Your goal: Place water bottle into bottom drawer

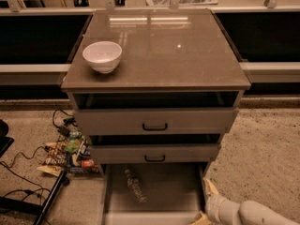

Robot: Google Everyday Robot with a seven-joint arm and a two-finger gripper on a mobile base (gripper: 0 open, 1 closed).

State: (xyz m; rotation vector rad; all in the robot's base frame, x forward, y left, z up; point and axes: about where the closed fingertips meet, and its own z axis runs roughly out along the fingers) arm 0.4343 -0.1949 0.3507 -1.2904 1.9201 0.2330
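The water bottle [135,185] lies on its side on the floor of the pulled-out bottom drawer [171,191], in its left half, cap toward the back. My gripper [205,203] is at the drawer's right wall near the front right corner, to the right of the bottle and apart from it. Its fingers [209,187] are spread open and hold nothing. The white arm runs off toward the lower right.
A white bowl [102,56] stands on the cabinet top [164,50] at the left. The two upper drawers with black handles [154,126] are slightly open. Snack packets and cables [70,151] lie on the floor left of the cabinet, with a black stand leg [49,198].
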